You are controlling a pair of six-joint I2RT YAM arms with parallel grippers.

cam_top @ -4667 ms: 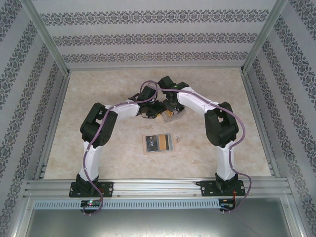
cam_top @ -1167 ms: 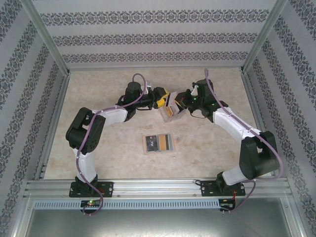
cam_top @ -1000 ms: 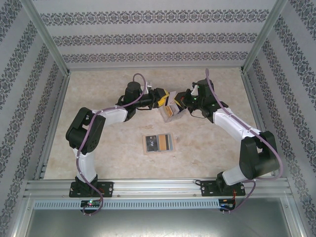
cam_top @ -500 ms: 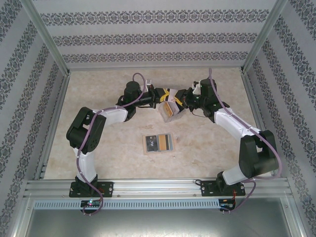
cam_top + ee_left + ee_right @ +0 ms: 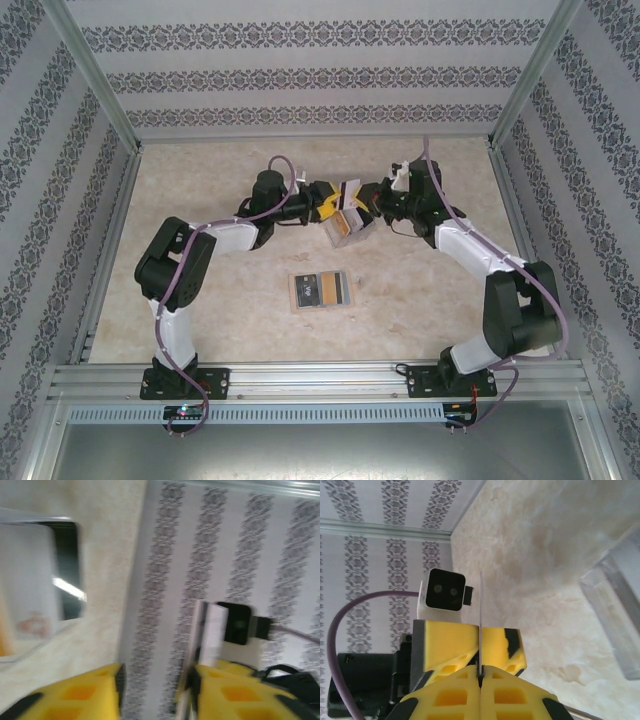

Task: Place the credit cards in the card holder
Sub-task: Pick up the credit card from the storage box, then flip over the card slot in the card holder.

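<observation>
Right wrist, one card (image 5: 481, 610), pinched between fingers (image 5: 516, 701)

Both arms stretched fwd, wrists facing. L tool (image 5: 157, 680) jaws apart; R tool (image 5: 480, 677) pinched on card (image 5: 481, 605).

Bright, even overhead light in my top camera, only faint soft shadows on the pale table (image 5: 230, 300), my left wrist view smeared by motion blur, white glare streak on the clear box (image 5: 40, 580), my right wrist view sharper, card (image 5: 481, 610) edge crisp
</observation>
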